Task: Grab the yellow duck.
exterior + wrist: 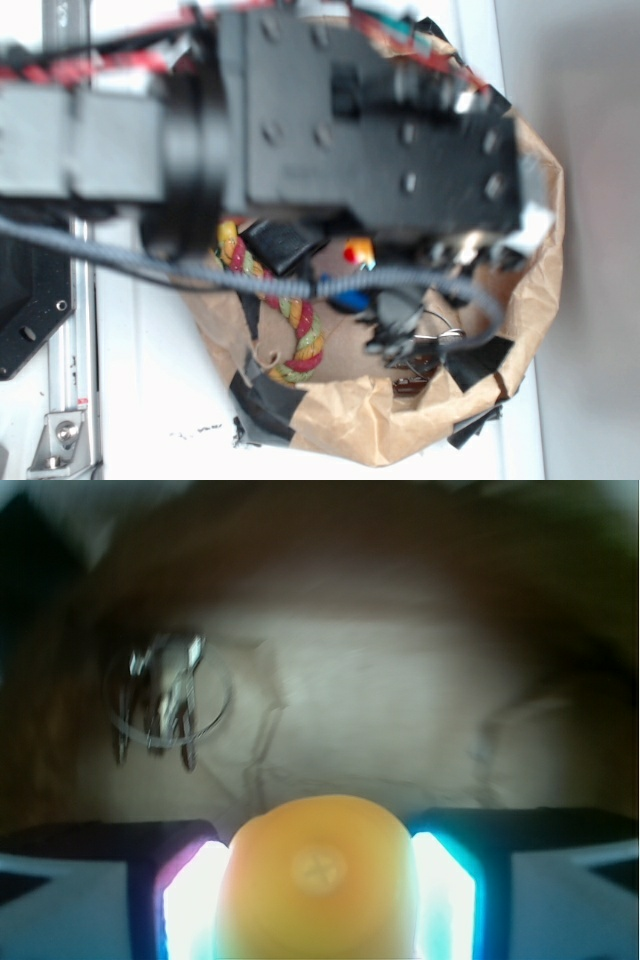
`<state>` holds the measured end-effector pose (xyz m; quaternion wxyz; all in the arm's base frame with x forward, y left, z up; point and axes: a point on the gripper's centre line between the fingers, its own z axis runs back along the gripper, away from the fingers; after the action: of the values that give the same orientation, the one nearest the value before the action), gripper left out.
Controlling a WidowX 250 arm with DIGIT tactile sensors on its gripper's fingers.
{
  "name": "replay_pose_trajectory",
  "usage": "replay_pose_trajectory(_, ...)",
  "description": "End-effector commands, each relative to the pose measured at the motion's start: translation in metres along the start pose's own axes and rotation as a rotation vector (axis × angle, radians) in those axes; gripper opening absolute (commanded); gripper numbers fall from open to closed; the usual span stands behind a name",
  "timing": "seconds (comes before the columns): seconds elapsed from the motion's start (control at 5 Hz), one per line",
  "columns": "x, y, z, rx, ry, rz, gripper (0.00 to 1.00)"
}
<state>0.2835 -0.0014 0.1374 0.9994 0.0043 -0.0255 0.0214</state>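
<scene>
While the arm [300,110] lies stretched across the top of the brown paper bag [530,300], its gripper [318,900] is clamped on the yellow duck [318,875].

Wrist view: the duck sits between the two fingers [185,905], touching both, its rounded yellow-orange body filling the gap. Below it lies the bag's creased floor with a cluster of metal objects [165,700] well apart to the left. Exterior view: the blurred black arm hides most of the bag; a multicoloured rope [295,320] and a blue object [350,298] show beneath it.
</scene>
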Motion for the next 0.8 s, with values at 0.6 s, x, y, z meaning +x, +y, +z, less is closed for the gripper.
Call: replay_pose_trajectory(0.6,-0.014,0.018,0.037,0.033,-0.019,-0.091,0.0)
